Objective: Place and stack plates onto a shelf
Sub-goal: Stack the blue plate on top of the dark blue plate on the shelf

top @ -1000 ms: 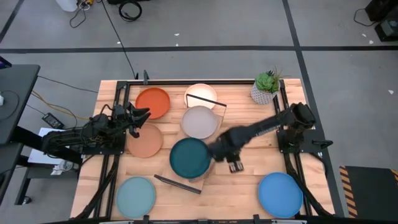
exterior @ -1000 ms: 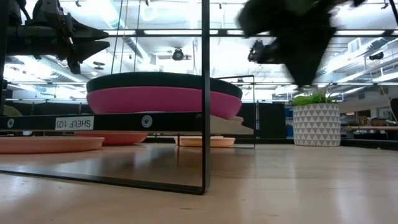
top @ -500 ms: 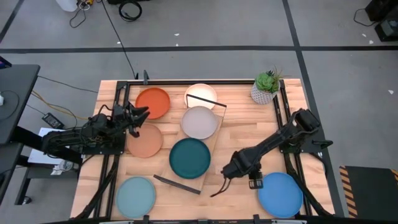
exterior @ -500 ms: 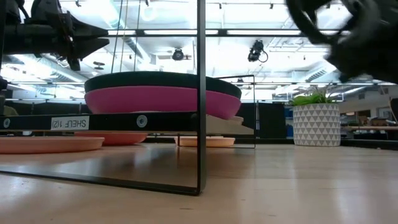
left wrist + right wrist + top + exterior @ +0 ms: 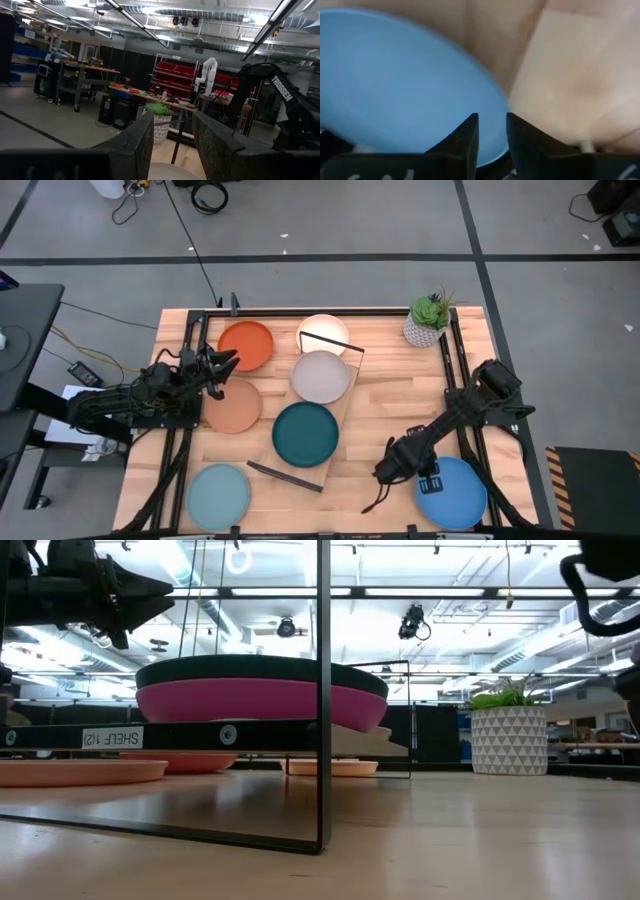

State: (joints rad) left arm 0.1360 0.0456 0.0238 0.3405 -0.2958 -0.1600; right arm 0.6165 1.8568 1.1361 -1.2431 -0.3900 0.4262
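Note:
In the high view the shelf (image 5: 340,405) lies slantwise mid-table. On it rest the grey plate (image 5: 321,376) and the dark teal plate (image 5: 305,433), which sits on the pink plate (image 5: 250,700). The cream plate (image 5: 323,330), orange plate (image 5: 246,345), peach plate (image 5: 232,407), light blue plate (image 5: 218,494) and blue plate (image 5: 455,495) lie flat on the table. My right gripper (image 5: 428,482) is open and hovers over the blue plate's (image 5: 395,95) left rim. My left gripper (image 5: 230,364) is open, raised between the orange and peach plates.
A potted plant (image 5: 428,320) stands at the table's far right corner. The shelf's black wire end frames (image 5: 322,690) rise above the board. Bare wood lies between the shelf and the blue plate. Black frame rails run along the table's left and right edges.
My right gripper has swung away from the dark teal plate on the shelf, toward the table's near right corner, and dropped low over the blue plate's left rim. The shelf stayed in place. My left arm kept still.

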